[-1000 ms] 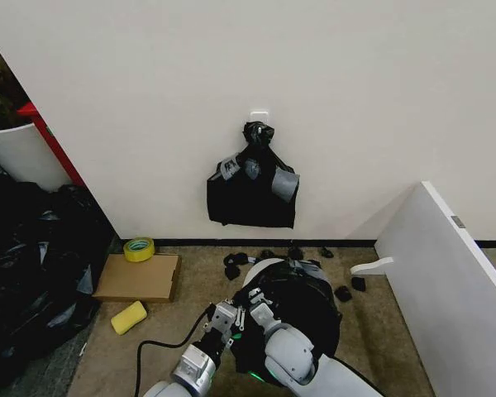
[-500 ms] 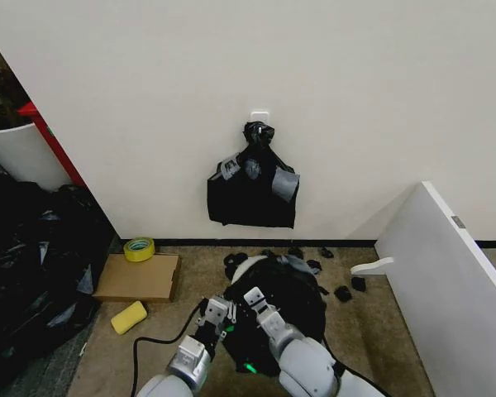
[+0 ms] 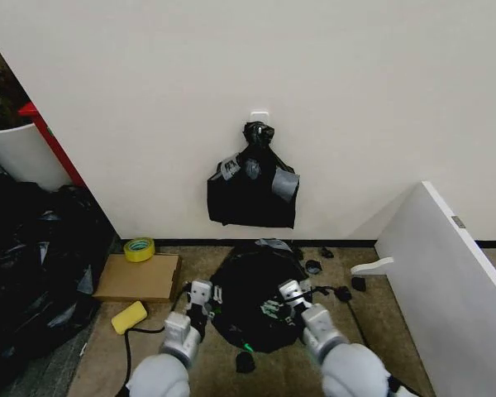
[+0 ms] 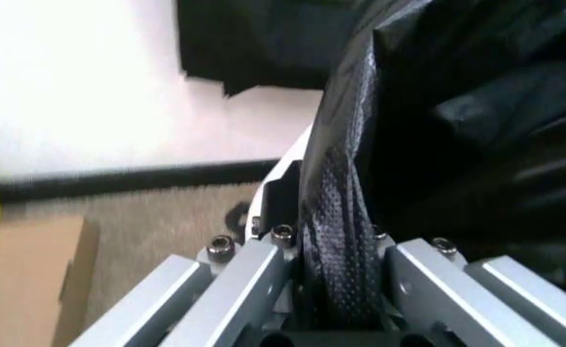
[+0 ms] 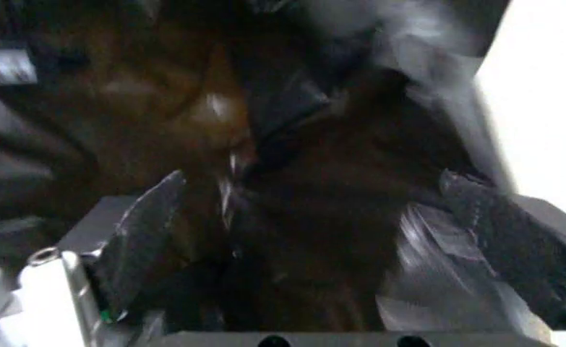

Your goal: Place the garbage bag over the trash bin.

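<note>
The garbage bag (image 3: 252, 294) is a glossy black crinkled sheet draped over the trash bin near the wall. It hides the trash bin in the head view. My left gripper (image 3: 200, 296) is at the bag's left side. In the left wrist view that gripper (image 4: 336, 246) is shut on a strip of the bag (image 4: 456, 108). A pale edge (image 4: 285, 170) shows beside the film; I cannot tell if it is the bin's rim. My right gripper (image 3: 293, 296) is at the bag's right side. In the right wrist view it (image 5: 331, 217) is open, with bag film (image 5: 293, 130) loose between the spread fingers.
A knotted black bundle (image 3: 252, 186) hangs on the wall above. A cardboard sheet (image 3: 138, 277), yellow tape (image 3: 138, 248) and a yellow sponge (image 3: 129, 317) lie to the left. Black bags (image 3: 33, 265) are heaped far left. A white board (image 3: 446, 281) leans at the right, with small scraps (image 3: 343, 292) near it.
Both grippers have moved apart, left one leftward and right one rightward. The bag has spread wider and shifted toward the wall. The bin's white rim, visible before, is now covered.
</note>
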You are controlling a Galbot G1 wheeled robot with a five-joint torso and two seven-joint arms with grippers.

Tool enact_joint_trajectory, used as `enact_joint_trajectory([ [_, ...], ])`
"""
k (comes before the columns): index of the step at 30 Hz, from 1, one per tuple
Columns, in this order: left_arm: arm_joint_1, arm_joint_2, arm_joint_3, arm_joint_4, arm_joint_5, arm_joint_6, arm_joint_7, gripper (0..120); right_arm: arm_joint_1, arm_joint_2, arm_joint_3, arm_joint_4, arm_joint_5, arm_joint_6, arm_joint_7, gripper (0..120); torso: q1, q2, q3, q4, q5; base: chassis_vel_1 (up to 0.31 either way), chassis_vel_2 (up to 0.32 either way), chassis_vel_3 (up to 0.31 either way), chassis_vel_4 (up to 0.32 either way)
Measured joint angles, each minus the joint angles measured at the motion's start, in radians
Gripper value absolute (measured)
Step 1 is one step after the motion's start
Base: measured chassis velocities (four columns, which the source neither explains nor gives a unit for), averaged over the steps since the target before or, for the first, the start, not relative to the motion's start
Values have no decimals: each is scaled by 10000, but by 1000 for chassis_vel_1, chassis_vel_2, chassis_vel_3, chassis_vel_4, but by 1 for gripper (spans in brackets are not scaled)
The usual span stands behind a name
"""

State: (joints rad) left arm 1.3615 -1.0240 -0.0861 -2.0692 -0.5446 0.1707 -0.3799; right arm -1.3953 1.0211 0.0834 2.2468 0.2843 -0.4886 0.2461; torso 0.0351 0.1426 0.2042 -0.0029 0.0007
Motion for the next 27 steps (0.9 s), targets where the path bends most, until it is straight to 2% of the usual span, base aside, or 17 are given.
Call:
enact_joint_trajectory([
  [3, -407, -37, -163, 125, -1607, 492, -623, 1, -846, -106, 1052, 963, 1101, 185, -343, 100, 0, 0, 0, 3, -3, 0, 0, 0, 0],
  [9, -984, -224, -99, 491, -2812, 786, -1012, 1, -1875, -186, 2155, 2002, 2097, 421, -992, 100, 0, 0, 0, 2, 0, 0, 0, 0, 0],
  [14, -1278, -502, -28, 563, -3702, 1169, -1360, 1, -2484, 96, 2974, 2254, 2107, 834, -993, 100, 0, 0, 0, 2, -3, 0, 0, 0, 0],
  [18, -1358, -707, -81, 481, -4838, 1790, -2242, 1, -2949, 767, 3966, 2002, 1709, 1384, -902, 100, 0, 0, 0, 3, 0, 0, 0, 0, 0],
  [20, -1358, -711, -91, 451, -4987, 1887, -2371, 1, -2989, 855, 4045, 1949, 1626, 1458, -896, 100, 0, 0, 0, 3, 1, 0, 0, 0, 0],
  [23, -1368, -711, -103, 476, -5283, 2297, -2979, 1, -3259, 1449, 4288, 1692, 1286, 1804, -879, 100, 0, 0, 0, 2, 0, 0, 0, 0, 0],
  [27, -1496, -706, -117, 679, -5811, 2375, -3149, 1, -3475, 1789, 4204, 1505, 855, 2123, -911, 100, 0, 0, 0, 3, -1, 0, 0, 0, 0],
])
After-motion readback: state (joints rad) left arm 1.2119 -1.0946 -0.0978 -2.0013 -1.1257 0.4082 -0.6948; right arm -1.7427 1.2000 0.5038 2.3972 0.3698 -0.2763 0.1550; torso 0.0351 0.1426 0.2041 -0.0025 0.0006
